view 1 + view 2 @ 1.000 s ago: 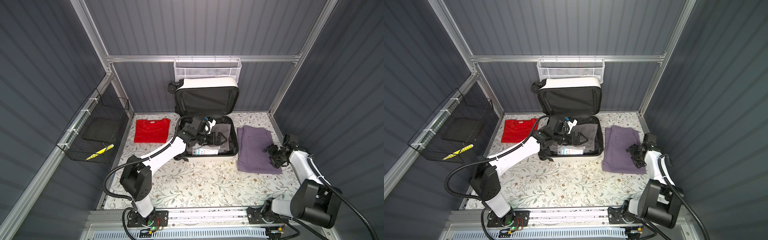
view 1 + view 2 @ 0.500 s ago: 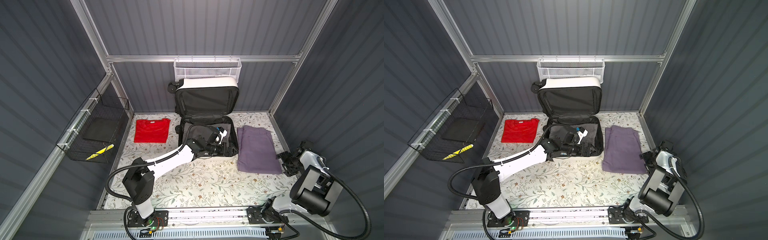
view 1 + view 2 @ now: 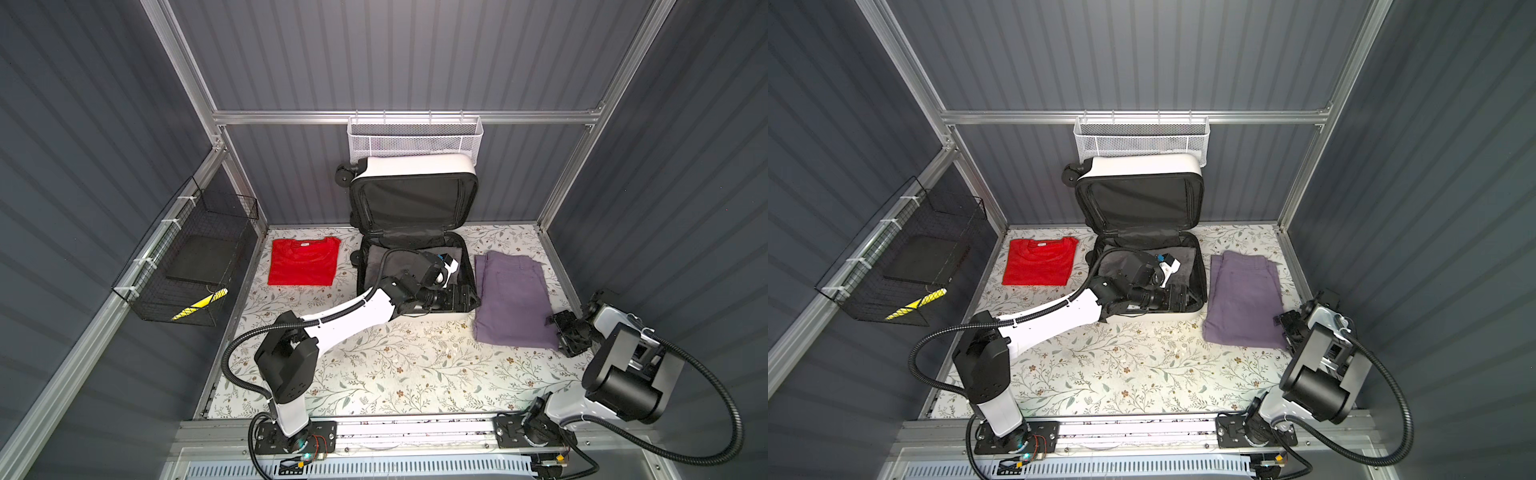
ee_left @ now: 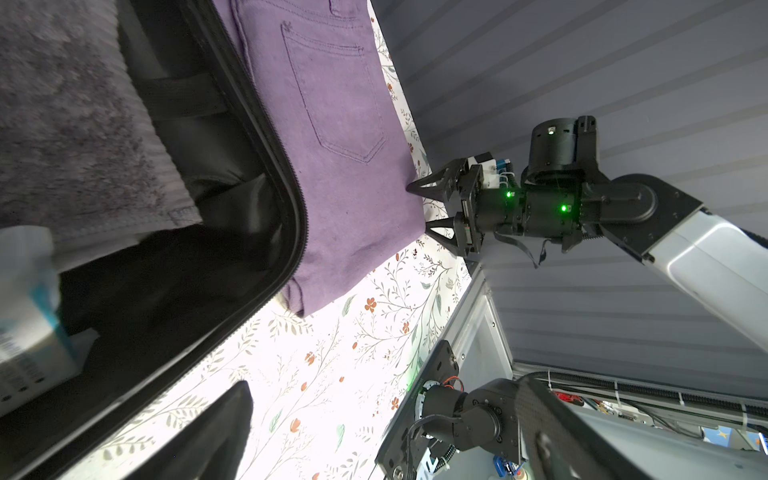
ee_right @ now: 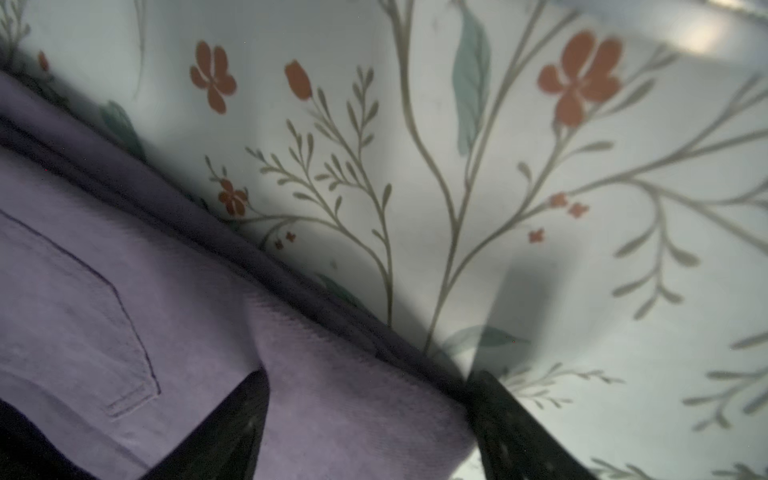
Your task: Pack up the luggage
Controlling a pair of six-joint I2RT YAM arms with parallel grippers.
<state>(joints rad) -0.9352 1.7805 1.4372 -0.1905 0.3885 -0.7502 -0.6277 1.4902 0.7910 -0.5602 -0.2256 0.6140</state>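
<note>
— Where do we find the small white hard-shell suitcase (image 3: 411,166)?

— We see it open at the back of the floral-patterned tabletop (image 3: 395,365). Its lid stands upright against the rear wall, just under the white mesh wall basket (image 3: 415,137). The black-lined lower half lies flat with a grey towel (image 3: 374,259) inside.

— And our left gripper (image 3: 465,297)?

— It hovers above the front right corner of that lower half, fingers spread wide and released.

— Our right gripper (image 4: 419,207)?

— It is at the near right edge of the folded purple trousers (image 3: 511,291), which lie just beside the suitcase. Its fingers stand apart, unclenched, one over the cloth and one over the table. We cannot tell whether they touch the fabric.

— And the folded red T-shirt (image 3: 303,262)?

— It lies flat on the suitcase's other side.
</note>
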